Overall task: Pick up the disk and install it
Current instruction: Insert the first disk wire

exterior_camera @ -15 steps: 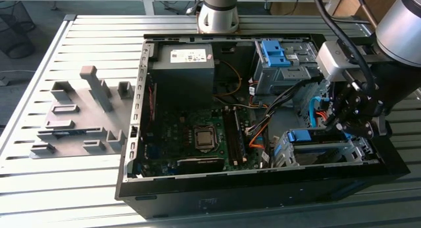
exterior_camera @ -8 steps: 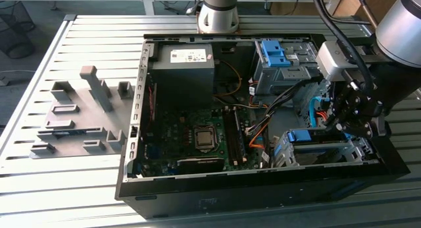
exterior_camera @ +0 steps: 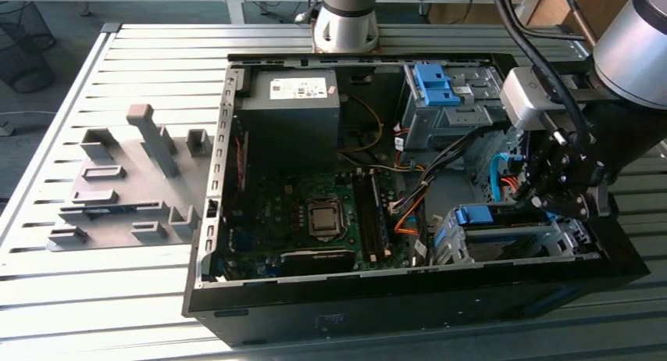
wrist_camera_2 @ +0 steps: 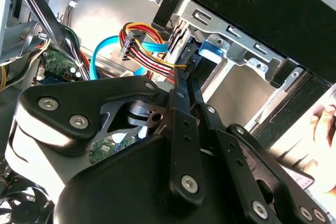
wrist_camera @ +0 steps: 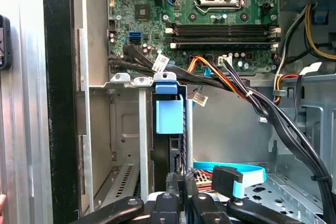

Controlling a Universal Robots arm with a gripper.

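Gripper (exterior_camera: pixel 563 209) closed beside the disk (wrist_camera: pixel 169 116) — blue carrier frame upright inside the drive cage (wrist_camera: pixel 123 129) of the computer case (exterior_camera: pixel 417 314).

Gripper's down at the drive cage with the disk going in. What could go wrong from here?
1. Cable snag: the orange and black cable bundle and the blue flat cable run close beside the gripper; a sideways move could catch them.
2. Jamming: the disk, blue carrier end showing, sits on edge in the metal drive cage; if tilted, it may bind against the cage rails.
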